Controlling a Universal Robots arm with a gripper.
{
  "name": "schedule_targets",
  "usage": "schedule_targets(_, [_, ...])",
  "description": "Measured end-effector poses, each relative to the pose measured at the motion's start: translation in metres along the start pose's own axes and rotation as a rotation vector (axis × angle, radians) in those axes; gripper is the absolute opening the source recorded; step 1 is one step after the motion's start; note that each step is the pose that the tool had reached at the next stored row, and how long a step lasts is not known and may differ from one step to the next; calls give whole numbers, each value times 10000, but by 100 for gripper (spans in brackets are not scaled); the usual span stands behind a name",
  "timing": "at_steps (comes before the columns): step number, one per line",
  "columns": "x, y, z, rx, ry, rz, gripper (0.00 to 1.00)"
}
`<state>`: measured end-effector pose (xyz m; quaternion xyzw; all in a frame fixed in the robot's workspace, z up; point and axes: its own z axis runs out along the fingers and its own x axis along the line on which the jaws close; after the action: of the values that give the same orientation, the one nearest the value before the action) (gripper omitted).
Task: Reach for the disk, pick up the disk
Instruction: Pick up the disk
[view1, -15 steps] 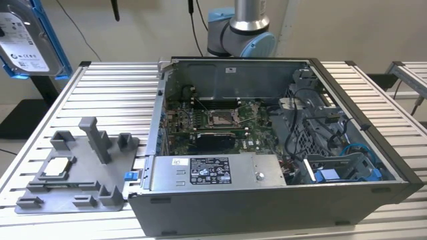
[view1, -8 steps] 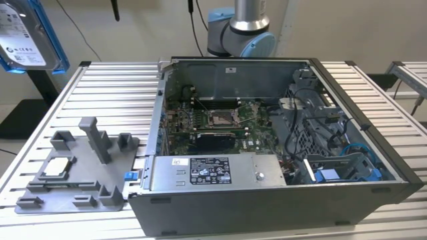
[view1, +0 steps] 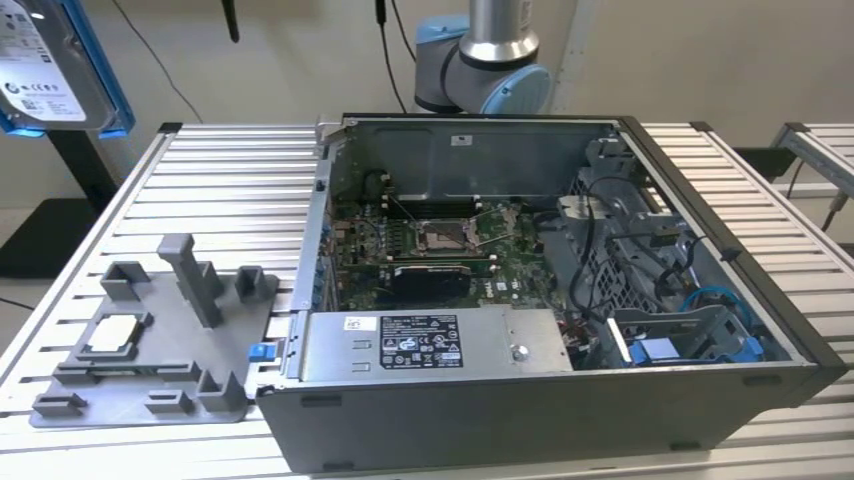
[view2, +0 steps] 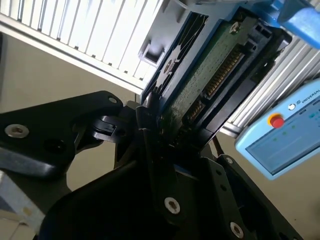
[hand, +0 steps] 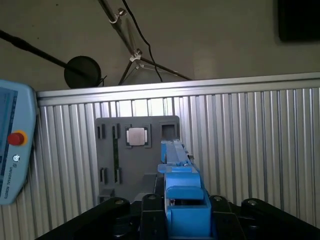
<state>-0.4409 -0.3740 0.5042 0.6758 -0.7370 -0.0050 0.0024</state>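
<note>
The disk (view1: 47, 75) hangs high at the exterior view's top left, well above the table: a silver drive with a white label inside blue rails. In the second wrist view its green circuit-board underside (view2: 210, 75) and blue frame run out from between the black fingers (view2: 146, 125) of my gripper (view2: 167, 127), which is shut on it. In the first wrist view the disk (hand: 179, 172) shows edge-on as a blue rail rising from the gripper (hand: 185, 212), above the grey fixture.
An open computer case (view1: 747, 300) takes up the middle of the slatted metal table (view1: 227, 190). A grey fixture tray (view1: 200, 385) with a small silver chip (view1: 118, 332) lies at the exterior view's left. A blue teach pendant (hand: 12, 145) lies beside the table.
</note>
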Motion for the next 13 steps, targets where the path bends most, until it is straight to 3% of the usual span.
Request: schedule_targets(13, [-2, -18, -1, 6, 0, 0, 0])
